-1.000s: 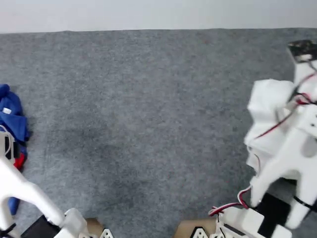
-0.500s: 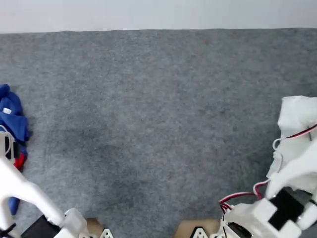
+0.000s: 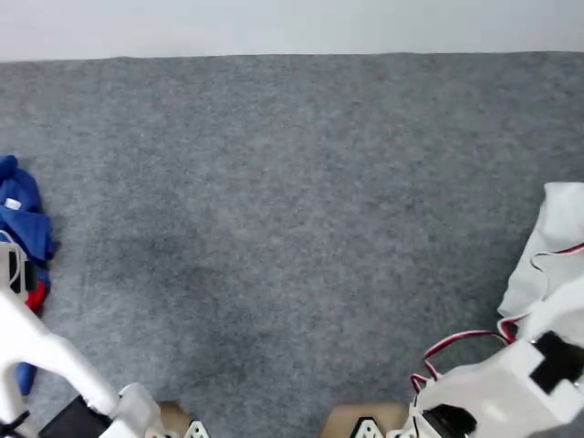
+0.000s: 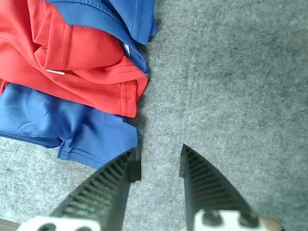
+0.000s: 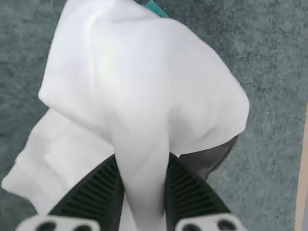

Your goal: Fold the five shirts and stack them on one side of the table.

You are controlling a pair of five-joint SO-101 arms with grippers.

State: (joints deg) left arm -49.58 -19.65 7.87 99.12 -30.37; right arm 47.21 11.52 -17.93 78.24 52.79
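Grey felt table (image 3: 274, 182), white wall (image 3: 274, 23) behind.

The bench (image 3: 292, 182) is covered from side to side by a grey, felt-like mat (image 3: 392, 128) with a fine speckled nap. In the high view a pale, plain wall (image 3: 292, 27) runs along the far side and meets the mat in 1 straight, nearly level line. A slightly darker patch (image 3: 173, 246) lies on the mat left of centre. At the near edge 2 tan patches (image 3: 351, 422) show. The left wrist view has a thin brown strip (image 4: 6, 224) at the mat's corner. In the right wrist view a pale tan edge (image 5: 303, 159) borders the mat. The light is soft and even, with faint shadows.
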